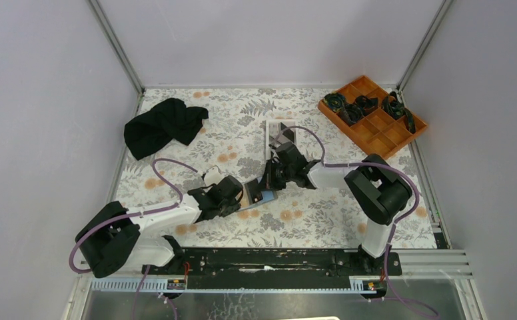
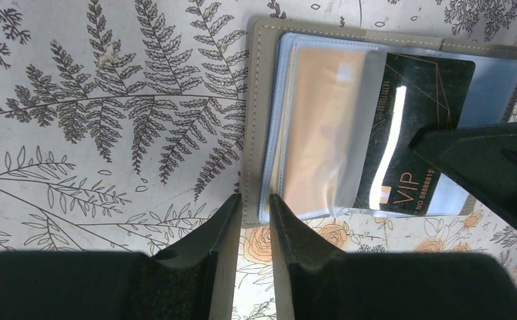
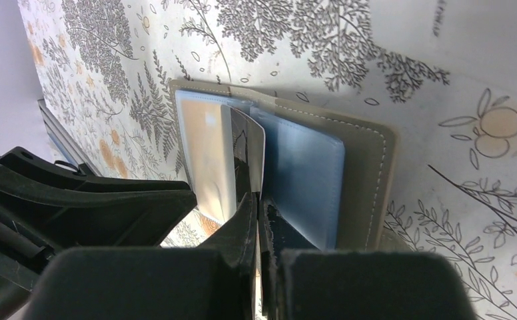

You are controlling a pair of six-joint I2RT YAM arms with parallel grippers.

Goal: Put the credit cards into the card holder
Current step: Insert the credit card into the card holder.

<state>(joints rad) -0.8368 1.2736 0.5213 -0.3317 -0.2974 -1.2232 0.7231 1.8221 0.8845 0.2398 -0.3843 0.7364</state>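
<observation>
At the middle of the table, the right gripper (image 3: 256,223) is clamped on a black credit card (image 2: 429,100), the card standing on edge between its two fingers. The card's far end sits under a clear sleeve of the card holder (image 2: 254,100), which lies open on the floral tablecloth (image 1: 309,213) with its pale blue leaves up and its grey stitched cover underneath. An orange-gold credit card (image 2: 316,127) shows through the sleeve just beside the black one. One black finger of the right gripper covers the middle of the black card's outer edge in the left wrist view.

The left gripper (image 2: 254,217) stands over the holder's near corner, its fingers a narrow slit apart with the cover's edge in that slit; whether they pinch it I cannot tell. Its dark body crowds in close beside the right fingers.

Behind the right wrist sits a white tray (image 1: 270,137), partly hidden by it. Well apart at the far right corner is an orange compartment tray (image 1: 384,133) with tangled black items (image 1: 362,107) in its far cells. A crumpled black cloth (image 1: 164,125) lies far left.

The left arm stretches low and diagonally from its base toward the centre. The right arm rises at its base, folds at the elbow and reaches leftward, so the two wrists meet over the holder.
</observation>
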